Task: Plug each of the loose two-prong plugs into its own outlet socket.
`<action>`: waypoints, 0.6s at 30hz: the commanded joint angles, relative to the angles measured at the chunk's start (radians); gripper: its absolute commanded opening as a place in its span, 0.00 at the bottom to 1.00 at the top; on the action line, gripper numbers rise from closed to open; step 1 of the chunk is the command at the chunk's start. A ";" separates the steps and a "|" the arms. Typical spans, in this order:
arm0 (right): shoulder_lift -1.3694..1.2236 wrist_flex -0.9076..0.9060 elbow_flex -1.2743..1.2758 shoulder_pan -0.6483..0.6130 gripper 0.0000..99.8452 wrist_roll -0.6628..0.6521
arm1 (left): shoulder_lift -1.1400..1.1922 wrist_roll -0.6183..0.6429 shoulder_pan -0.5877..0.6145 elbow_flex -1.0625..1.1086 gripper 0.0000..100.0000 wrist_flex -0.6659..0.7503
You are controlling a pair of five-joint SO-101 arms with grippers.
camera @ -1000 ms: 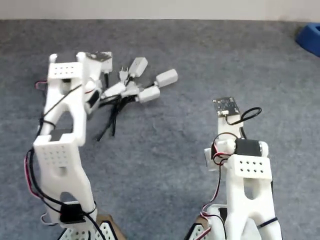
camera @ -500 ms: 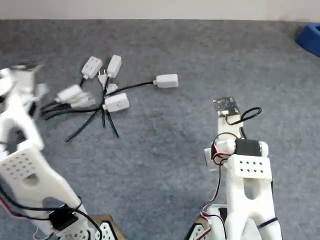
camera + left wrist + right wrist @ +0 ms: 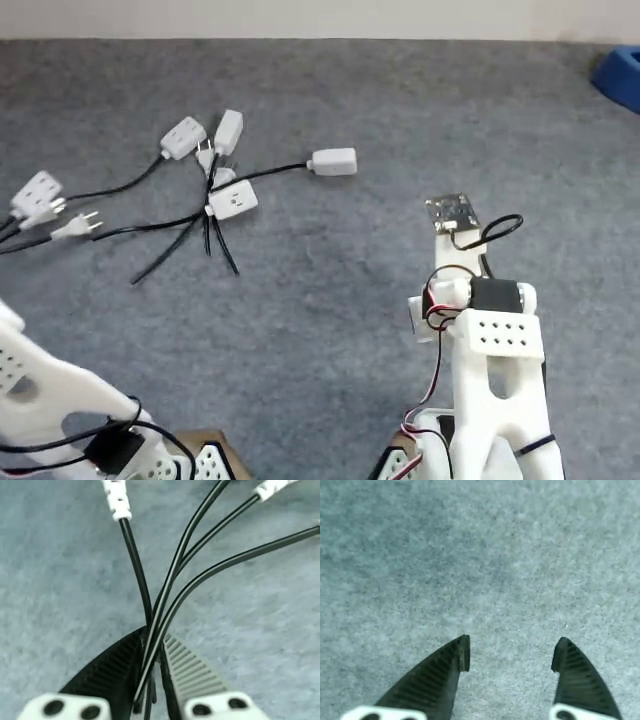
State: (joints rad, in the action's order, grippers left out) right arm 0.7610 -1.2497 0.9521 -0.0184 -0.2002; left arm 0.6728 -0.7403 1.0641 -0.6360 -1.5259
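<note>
- The left arm [image 3: 45, 395] rises from the table's near-left corner. In its wrist view the left gripper [image 3: 154, 642] has its jaws pinched narrow on a bundle of black cords [image 3: 172, 580], several at once and well back from any plug body.
- That grip looks like the main risk. A pull on the bundle would drag every attached piece together, and thin cords can slide between the ribbed jaws, so no single plug could be aimed.
- At the far left of the grey carpet [image 3: 330, 320] lies a white socket block [image 3: 38, 190]. Just beside it is a loose two-prong plug [image 3: 75, 228], unplugged, with its prongs toward the table's middle. The prongs could catch in the carpet pile if the plug is towed.
- Nearer the middle sits a cluster of sockets and plugs [image 3: 210, 160] with cords crossing beneath it. Under tension those crossings could tighten into a knot, and pairing a plug with the wrong socket looks easy.
- A lone socket [image 3: 333, 161] lies apart to the right of the cluster, its cord running back towards it.
- The right arm [image 3: 490, 350] stands well apart from all the cords. The right gripper [image 3: 512, 655] hangs with jaws wide over bare carpet, holding nothing. With no socket braced, one could skid when a plug is pushed in.
</note>
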 commanded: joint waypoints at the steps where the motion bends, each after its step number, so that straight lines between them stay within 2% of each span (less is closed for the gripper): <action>1: 0.025 -0.010 -0.007 -0.007 0.27 -0.005 | -0.018 -0.009 0.061 -0.054 0.01 0.017; 7: 0.025 -0.028 -0.008 -0.008 0.27 -0.005 | 0.102 -0.008 0.183 -0.163 0.06 0.087; 10: 0.025 -0.025 -0.008 -0.010 0.27 -0.005 | 0.165 -0.018 0.197 -0.226 0.08 0.094; 14: 0.025 -0.027 -0.008 -0.010 0.27 -0.005 | 0.222 -0.064 0.173 -0.332 0.28 0.074; 18: 0.025 -0.028 -0.008 -0.010 0.27 -0.005 | 0.222 -0.078 0.114 -0.438 0.44 -0.057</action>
State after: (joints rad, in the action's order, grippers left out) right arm 0.7610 -1.2697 0.9521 -0.0184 -0.2002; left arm 0.9137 -0.8002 1.2451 -0.9536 -1.4707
